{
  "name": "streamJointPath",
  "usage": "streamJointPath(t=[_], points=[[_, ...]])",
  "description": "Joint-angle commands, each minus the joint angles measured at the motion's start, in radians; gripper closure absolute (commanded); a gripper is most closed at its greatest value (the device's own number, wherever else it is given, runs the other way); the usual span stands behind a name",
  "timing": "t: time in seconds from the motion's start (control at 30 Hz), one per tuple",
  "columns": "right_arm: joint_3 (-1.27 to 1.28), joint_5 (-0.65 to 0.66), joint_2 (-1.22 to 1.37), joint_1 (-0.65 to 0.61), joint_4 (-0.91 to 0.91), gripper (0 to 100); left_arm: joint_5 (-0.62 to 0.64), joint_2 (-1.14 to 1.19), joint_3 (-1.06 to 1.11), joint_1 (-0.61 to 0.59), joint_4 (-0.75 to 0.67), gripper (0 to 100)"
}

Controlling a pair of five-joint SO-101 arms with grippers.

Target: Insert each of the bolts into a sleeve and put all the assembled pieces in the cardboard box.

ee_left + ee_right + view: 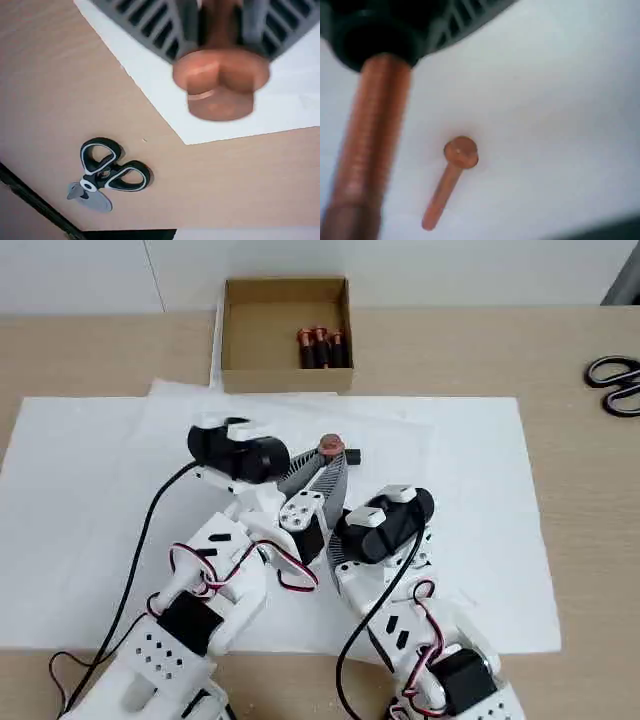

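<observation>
My left gripper (pixel 220 30) is shut on a copper bolt (pixel 220 82), its grey slatted fingers (pixel 145 20) clamped on the shank behind the hex head. My right gripper (pixel 346 462) is shut on a black sleeve (pixel 370 32), and the bolt's threaded shaft (pixel 367 150) sticks out of that sleeve. Both grippers are apart over the white paper, the left one farther back than the right. Another loose bolt (pixel 451 180) lies flat on the paper below. The cardboard box (pixel 250 330) at the back holds three assembled pieces (pixel 322 348).
White paper (pixel 90 500) covers the middle of the wooden table (pixel 580 440). Black-handled scissors (pixel 615 385) lie at the far right, also seen as scissors (pixel 107 172) from the left wrist. Both arms crowd the near middle.
</observation>
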Motion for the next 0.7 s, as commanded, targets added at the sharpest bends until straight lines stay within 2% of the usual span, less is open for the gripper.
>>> streamJointPath(t=[0.0,0.23,0.37,0.53,0.67], points=[[-0.009,-0.012,-0.007,-0.004,-0.022,99.5,0.002,-0.028,0.025,0.006,-0.078,100],[-0.009,-0.012,-0.007,-0.005,-0.022,99.5,0.002,-0.028,0.031,0.006,-0.084,100],[-0.009,-0.012,-0.007,-0.007,-0.022,99.5,0.000,-0.028,0.033,0.044,-0.080,100],[-0.008,-0.012,-0.007,-0.007,-0.022,99.5,-0.095,-0.028,0.033,0.060,-0.035,100],[-0.008,-0.012,-0.007,-0.005,-0.022,99.5,-0.097,-0.028,0.033,0.060,-0.031,100]])
